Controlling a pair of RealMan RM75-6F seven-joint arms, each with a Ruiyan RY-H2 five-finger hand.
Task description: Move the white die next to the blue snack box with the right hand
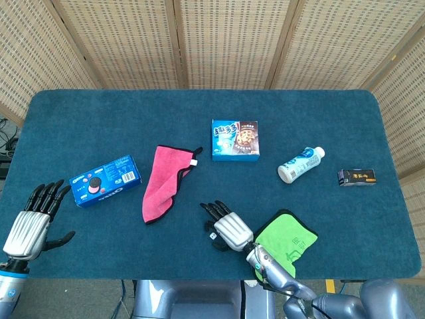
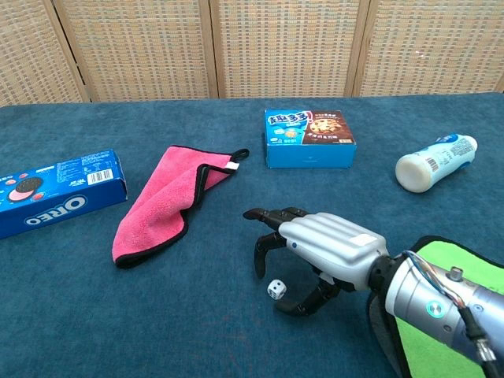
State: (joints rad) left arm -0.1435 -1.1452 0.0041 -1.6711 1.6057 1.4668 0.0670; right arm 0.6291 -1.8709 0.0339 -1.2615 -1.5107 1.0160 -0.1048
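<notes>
chest view | white die (image 2: 275, 289) under right hand (image 2: 323, 248) | fingers spread, not touching

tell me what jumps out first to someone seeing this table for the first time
The silver right hand near the front edge, fingers arched over a small white die without yet gripping it, draws the eye first. Next come the bright cloths: a pink cloth left of centre and a green cloth beside the right wrist. The blue snack box lies far left.

"OREO" stands in white letters on the blue cookie box (image 2: 59, 191).
</notes>
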